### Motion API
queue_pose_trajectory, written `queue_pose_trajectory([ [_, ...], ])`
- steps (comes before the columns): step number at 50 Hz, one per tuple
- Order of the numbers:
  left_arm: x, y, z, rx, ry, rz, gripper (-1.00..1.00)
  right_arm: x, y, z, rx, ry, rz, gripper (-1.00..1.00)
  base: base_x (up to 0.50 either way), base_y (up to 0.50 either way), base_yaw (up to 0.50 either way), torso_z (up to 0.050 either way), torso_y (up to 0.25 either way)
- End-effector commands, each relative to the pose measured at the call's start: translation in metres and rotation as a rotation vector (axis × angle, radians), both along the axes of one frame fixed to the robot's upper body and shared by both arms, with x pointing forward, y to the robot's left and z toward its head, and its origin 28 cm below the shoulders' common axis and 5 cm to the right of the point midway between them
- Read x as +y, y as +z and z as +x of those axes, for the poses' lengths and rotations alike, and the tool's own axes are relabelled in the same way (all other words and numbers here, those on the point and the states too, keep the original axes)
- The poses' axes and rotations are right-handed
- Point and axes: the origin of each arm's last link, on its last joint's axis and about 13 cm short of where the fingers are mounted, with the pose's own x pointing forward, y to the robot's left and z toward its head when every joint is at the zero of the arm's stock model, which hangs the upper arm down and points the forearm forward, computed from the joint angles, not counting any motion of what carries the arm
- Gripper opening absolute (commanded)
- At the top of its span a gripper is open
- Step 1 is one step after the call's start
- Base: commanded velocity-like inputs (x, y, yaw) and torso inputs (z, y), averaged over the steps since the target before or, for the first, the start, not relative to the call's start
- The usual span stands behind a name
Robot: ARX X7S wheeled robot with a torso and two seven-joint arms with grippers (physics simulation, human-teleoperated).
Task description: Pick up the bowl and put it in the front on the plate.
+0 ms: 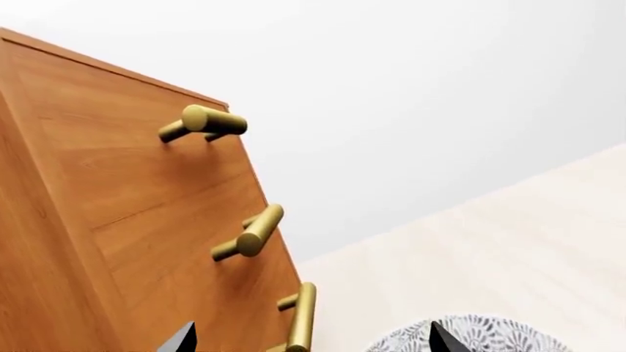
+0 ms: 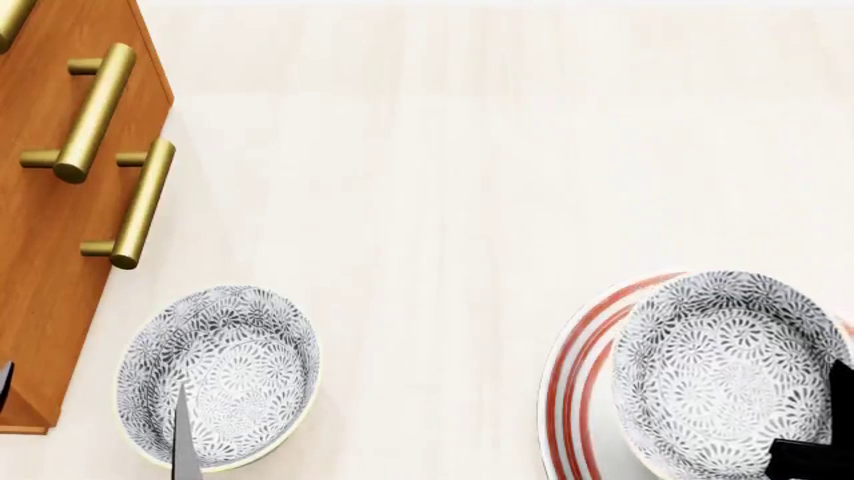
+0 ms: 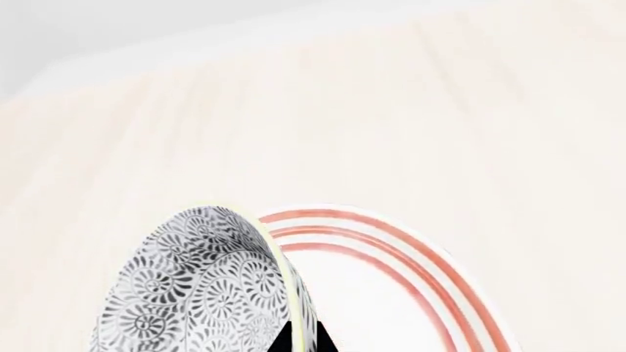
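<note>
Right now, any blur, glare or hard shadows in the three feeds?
Head view: even, soft light, no glare, faint shadow under the left bowl. Left wrist: wooden cabinet sharp, handles slightly shiny. Right wrist: held bowl sharp, its plate washes out against the pale table.

Two flowered bowls are showing: one bowl [image 2: 727, 375] held above the single red-ringed plate [image 2: 577, 385], another bowl [image 2: 220, 375] beside the one wooden cabinet [image 2: 47, 250] bearing three brass handles [image 2: 140, 203].

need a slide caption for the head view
Patterned bowl over the red-ringed plate; a second bowl sits beside the wooden drawer unit.
</note>
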Motion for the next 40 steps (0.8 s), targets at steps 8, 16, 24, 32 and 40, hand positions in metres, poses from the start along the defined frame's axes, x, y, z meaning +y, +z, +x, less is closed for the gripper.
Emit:
queue_pose_trajectory([
  [8,-0.001,0.004,0.000,-0.026,-0.011,-0.006,1.00,-0.005,-0.002,-0.005,-0.012,-0.014,0.005,-1.00,0.00,0.00,0.00,0.000,0.000],
  [16,-0.002,0.003,0.000,-0.023,-0.013,-0.007,1.00,-0.005,-0.007,-0.005,0.003,-0.015,0.005,-1.00,0.00,0.00,0.00,0.000,0.000],
  [24,-0.002,0.003,0.000,-0.021,-0.014,-0.005,1.00,-0.004,-0.017,-0.003,0.021,-0.012,0.015,-1.00,0.00,0.00,0.00,0.000,0.001],
  [32,-0.002,0.001,0.000,-0.018,-0.016,-0.006,1.00,-0.003,-0.023,0.000,0.029,-0.017,0.028,-1.00,0.00,0.00,0.00,0.000,0.000],
  [40,-0.002,0.001,0.000,-0.017,-0.017,-0.006,1.00,-0.003,-0.029,0.003,0.037,-0.022,0.026,-1.00,0.00,0.00,0.00,0.000,0.000],
])
